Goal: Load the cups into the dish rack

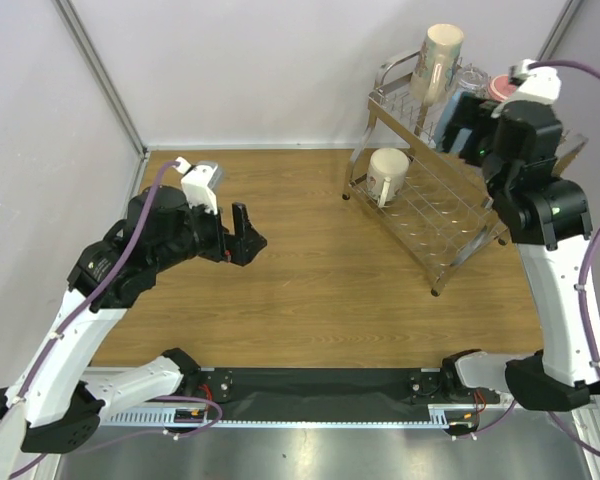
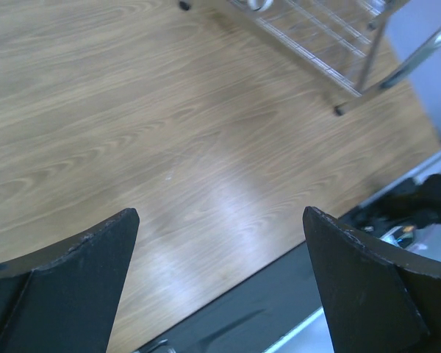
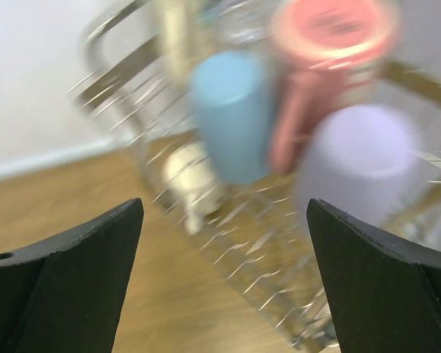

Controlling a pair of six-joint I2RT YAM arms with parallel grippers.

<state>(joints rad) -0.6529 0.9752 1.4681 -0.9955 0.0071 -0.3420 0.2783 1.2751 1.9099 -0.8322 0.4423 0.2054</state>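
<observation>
Right claw spread, empty, facing the dish rack at far right. Left claw spread, empty, over the surface. Light-blue tumbler, pink mug and lavender tumbler sit on the upper tier. Judged light, rigid, slick-walled: pinch across a rim or the mug's handle.

- The dish rack is seen in bright chrome wire and polished metal tube.
- The table is finished in wood grain with a soft sheen.
- Fingers of the left gripper are shown in matt black, scuffed along the edges.
- The light-blue tumbler and lavender tumbler are pictured smooth and glossy.
</observation>
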